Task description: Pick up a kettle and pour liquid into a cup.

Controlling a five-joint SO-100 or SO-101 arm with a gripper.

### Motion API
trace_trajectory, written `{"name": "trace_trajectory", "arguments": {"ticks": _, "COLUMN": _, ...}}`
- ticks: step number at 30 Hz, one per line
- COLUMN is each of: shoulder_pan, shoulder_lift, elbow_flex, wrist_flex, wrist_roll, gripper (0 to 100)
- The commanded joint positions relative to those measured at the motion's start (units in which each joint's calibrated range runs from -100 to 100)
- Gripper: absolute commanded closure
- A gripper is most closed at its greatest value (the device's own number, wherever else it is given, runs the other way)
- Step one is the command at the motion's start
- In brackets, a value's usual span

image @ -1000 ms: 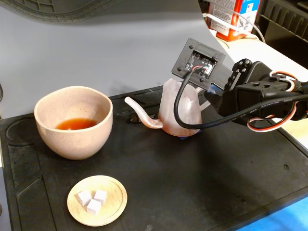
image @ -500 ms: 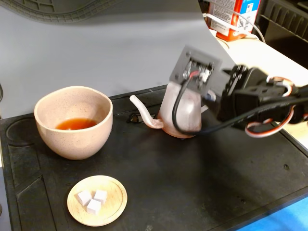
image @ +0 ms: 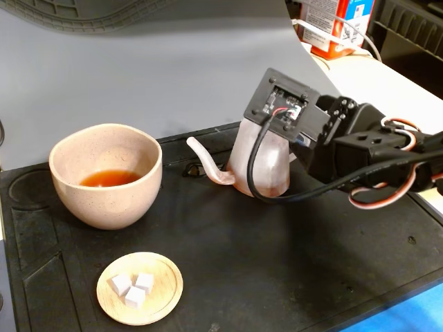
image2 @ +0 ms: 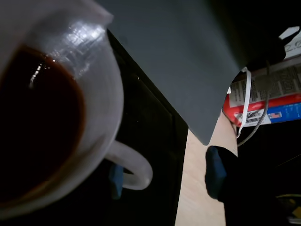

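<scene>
The kettle [image: 259, 162] stands upright on the black mat [image: 291, 249], with its spout toward the cup [image: 105, 174] at the left. The cup holds reddish-brown liquid [image: 109, 178]. In the wrist view the kettle [image2: 94, 70] is seen from above with dark liquid [image2: 37, 122] inside and its loop handle [image2: 136, 165] toward me. My gripper [image2: 166, 176] is open. One blue fingertip pad [image2: 116, 181] sits just behind the handle and the other stands well to the right. In the fixed view my arm [image: 360, 149] reaches in from the right, and the fingers are mostly hidden behind the gripper's camera mount.
A small wooden dish [image: 111, 304] with three white cubes lies at the mat's front left. A grey board [image: 173, 62] stands behind the mat. A red and blue carton [image: 339, 24] sits on the beige table at the back right.
</scene>
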Motion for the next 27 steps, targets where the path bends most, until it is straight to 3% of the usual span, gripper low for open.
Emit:
{"name": "trace_trajectory", "arguments": {"ticks": 1, "shoulder_pan": -0.05, "shoulder_lift": -0.50, "elbow_flex": 0.27, "wrist_flex": -0.72, "wrist_roll": -0.54, "gripper": 78}}
{"name": "trace_trajectory", "arguments": {"ticks": 23, "shoulder_pan": -0.43, "shoulder_lift": -6.04, "elbow_flex": 8.80, "wrist_flex": -0.81, "wrist_roll": -1.43, "gripper": 78}}
{"name": "trace_trajectory", "arguments": {"ticks": 27, "shoulder_pan": 0.71, "shoulder_lift": -13.98, "elbow_flex": 14.34, "wrist_flex": 2.74, "wrist_roll": -1.49, "gripper": 78}}
